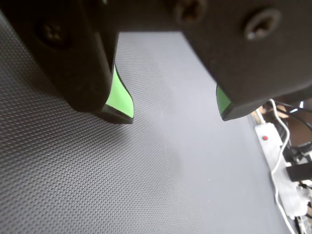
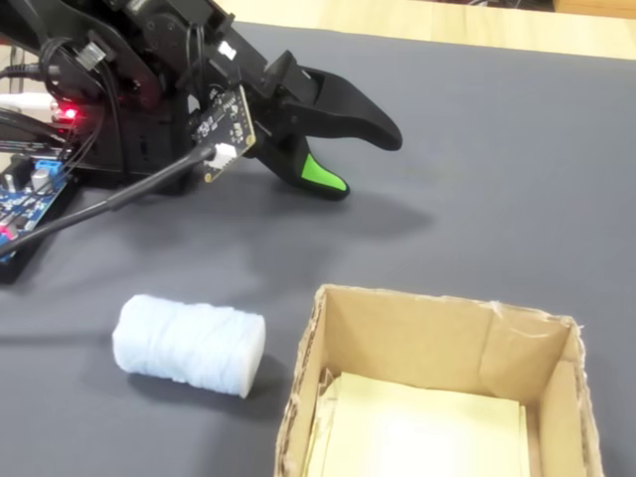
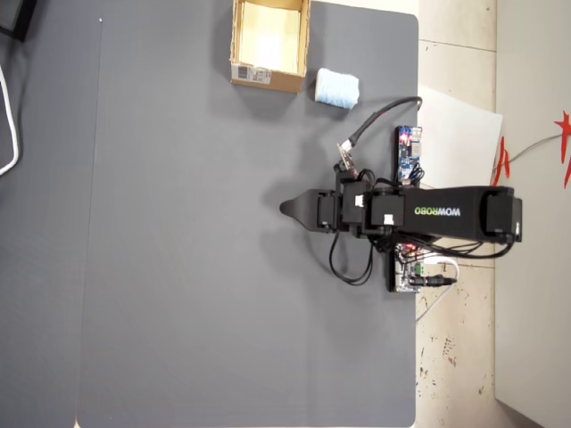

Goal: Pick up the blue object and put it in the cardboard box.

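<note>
Gripper jaws stand apart and empty, hovering low over the dark mat, well away from the work. Reaching well probably means swinging the arm toward the cardboard box, keeping the jaws wide, and coming down squarely over the blue object so its soft body sits between the green pads before closing. That pale blue roll lies on the mat just beside the box's outer wall, in the fixed view below and left of the gripper, well apart from it.
</note>
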